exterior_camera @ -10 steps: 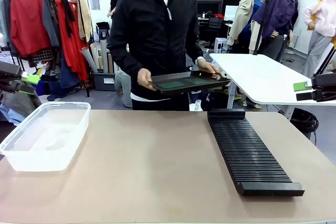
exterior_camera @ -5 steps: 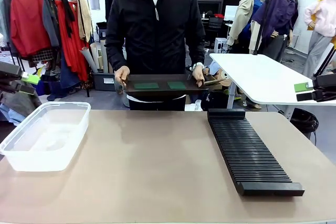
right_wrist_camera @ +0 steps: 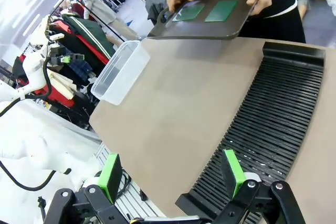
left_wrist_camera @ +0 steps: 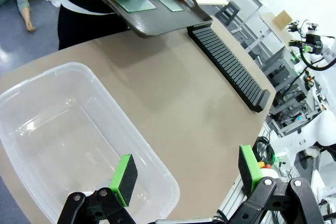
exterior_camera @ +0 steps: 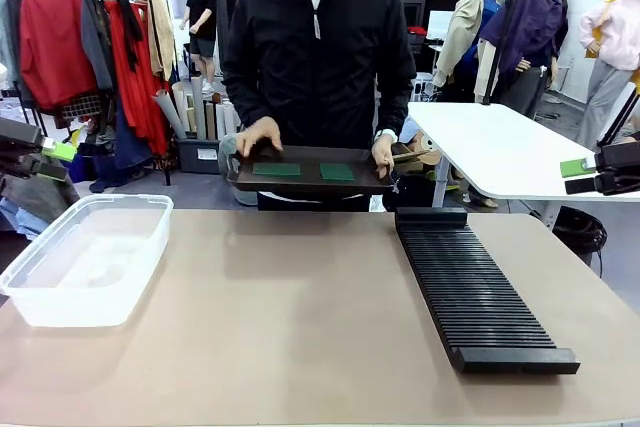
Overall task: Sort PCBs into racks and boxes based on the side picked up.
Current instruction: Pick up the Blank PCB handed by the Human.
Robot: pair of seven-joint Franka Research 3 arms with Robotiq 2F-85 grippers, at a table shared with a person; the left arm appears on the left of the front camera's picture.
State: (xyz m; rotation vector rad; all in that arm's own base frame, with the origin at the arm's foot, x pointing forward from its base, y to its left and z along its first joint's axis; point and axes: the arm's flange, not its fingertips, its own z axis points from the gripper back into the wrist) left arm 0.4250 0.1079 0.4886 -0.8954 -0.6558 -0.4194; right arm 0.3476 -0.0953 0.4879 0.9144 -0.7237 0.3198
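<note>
Two green PCBs (exterior_camera: 277,169) (exterior_camera: 337,172) lie flat side by side on a dark handled tray (exterior_camera: 310,185). A person holds the tray in both hands just above the table's far edge. The clear box (exterior_camera: 85,257) stands empty at the table's left. The long black rack (exterior_camera: 470,287) lies at the right with no boards in its slots. My left gripper (exterior_camera: 50,159) hangs open off the table's left edge. My right gripper (exterior_camera: 572,174) hangs open off the right edge. In the left wrist view my open gripper (left_wrist_camera: 186,174) hovers over the box (left_wrist_camera: 134,129). In the right wrist view my open gripper (right_wrist_camera: 171,174) is above the rack's near end (right_wrist_camera: 273,124).
Bare tan tabletop (exterior_camera: 290,317) lies between box and rack. A white table (exterior_camera: 490,147) stands behind at the right, and a clothes rail (exterior_camera: 90,47) at the back left. Another person stands far back.
The person has turned square to the table and brought the tray level and closer to the far edge, one hand now resting on the tray. Neither arm has moved.
</note>
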